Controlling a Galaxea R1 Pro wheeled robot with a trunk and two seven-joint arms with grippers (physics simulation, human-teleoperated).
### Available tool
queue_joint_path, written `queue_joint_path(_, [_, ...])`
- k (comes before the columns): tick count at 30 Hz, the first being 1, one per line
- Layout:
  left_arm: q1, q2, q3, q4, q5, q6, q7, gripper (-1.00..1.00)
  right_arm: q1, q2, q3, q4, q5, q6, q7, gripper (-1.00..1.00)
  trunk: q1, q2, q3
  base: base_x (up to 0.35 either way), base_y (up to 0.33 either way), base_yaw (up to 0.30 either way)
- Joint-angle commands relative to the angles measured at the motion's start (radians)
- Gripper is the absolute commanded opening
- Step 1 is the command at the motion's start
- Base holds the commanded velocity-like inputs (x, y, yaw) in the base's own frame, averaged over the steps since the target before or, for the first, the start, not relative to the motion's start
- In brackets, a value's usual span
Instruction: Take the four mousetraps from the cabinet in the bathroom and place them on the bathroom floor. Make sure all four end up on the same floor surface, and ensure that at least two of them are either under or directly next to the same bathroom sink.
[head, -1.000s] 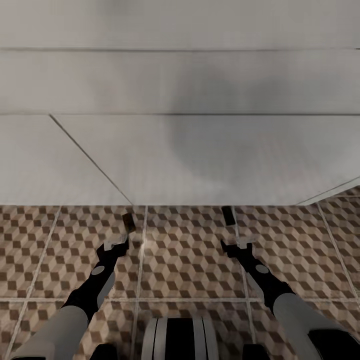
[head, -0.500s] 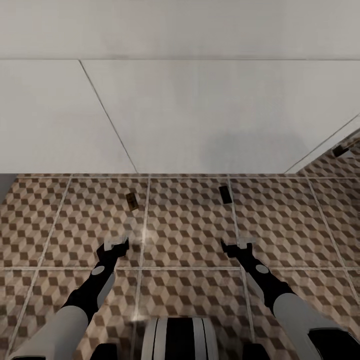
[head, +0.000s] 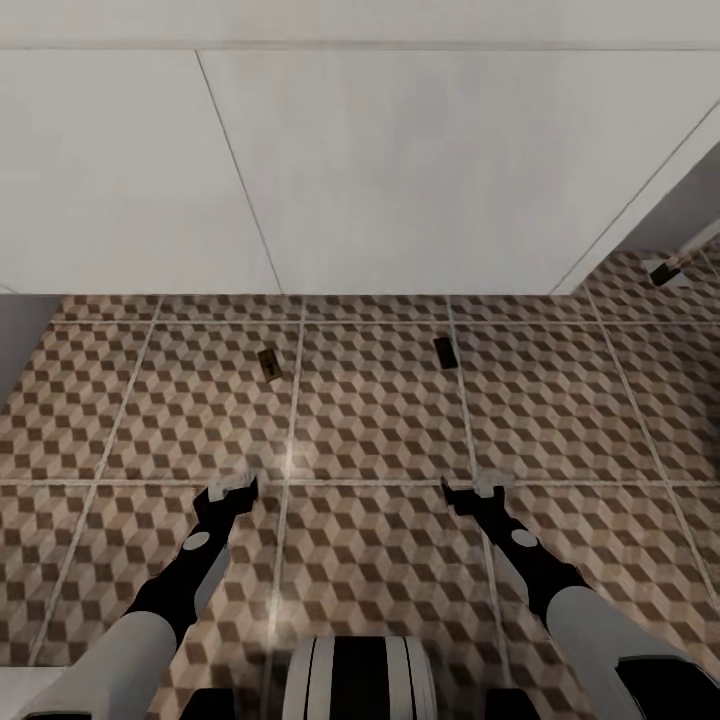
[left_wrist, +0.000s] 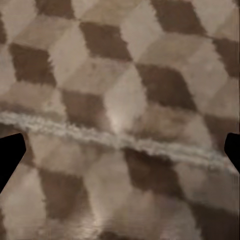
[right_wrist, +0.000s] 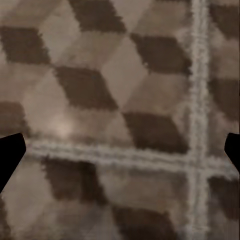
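— Where the cube-patterned bathroom floor (head: 380, 420) meets the smooth white slab (head: 400, 170), what lies there?
— Two flat mousetraps (head: 270, 364), apart, near that edge.
— Grippers?
— Left gripper (head: 232, 492) and right gripper (head: 478, 490) spread, empty.

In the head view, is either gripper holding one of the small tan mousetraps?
No: both small tan mousetraps lie on the cube-patterned tile floor, ahead of the grippers.

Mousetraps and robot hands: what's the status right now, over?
Left gripper and right gripper: fingers open, empty. Two mousetraps flat on the bathroom floor, ahead of the grippers, near the white slab's edge. Nothing between.
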Motion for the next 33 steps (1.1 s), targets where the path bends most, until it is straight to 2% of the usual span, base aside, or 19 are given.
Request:
queue_joint_path(1, [0.0,0.0,-0.003,0.001,0.01,-0.004,0.002,1.0,0.0,-0.001,0.006,0.001,-0.004,-0.003,0.0,1.0,-0.001,0.0,0.0,-0.34,0.0,0.0])
queue_joint_path(10, [0.0,0.0,-0.004,0.001,0.01,-0.002,0.001,1.0,0.0,-0.001,0.007,0.001,-0.004,-0.003,0.0,1.0,-0.001,0.0,0.0,-0.255,0.0,0.0])
queue_joint_path(30, [0.0,0.0,-0.003,0.0,0.01,-0.004,0.0,1.0,0.0,-0.001,0.007,0.0,-0.004,-0.003,0.0,1.0,-0.001,0.0,0.0,-0.015,0.0,0.0])
queue_joint_path(33, [0.0,0.0,-0.004,0.001,0.01,-0.004,0.0,1.0,0.0,-0.001,0.007,0.001,-0.004,-0.003,0.0,1.0,-0.002,0.001,0.011,0.0,0.0,0.0])
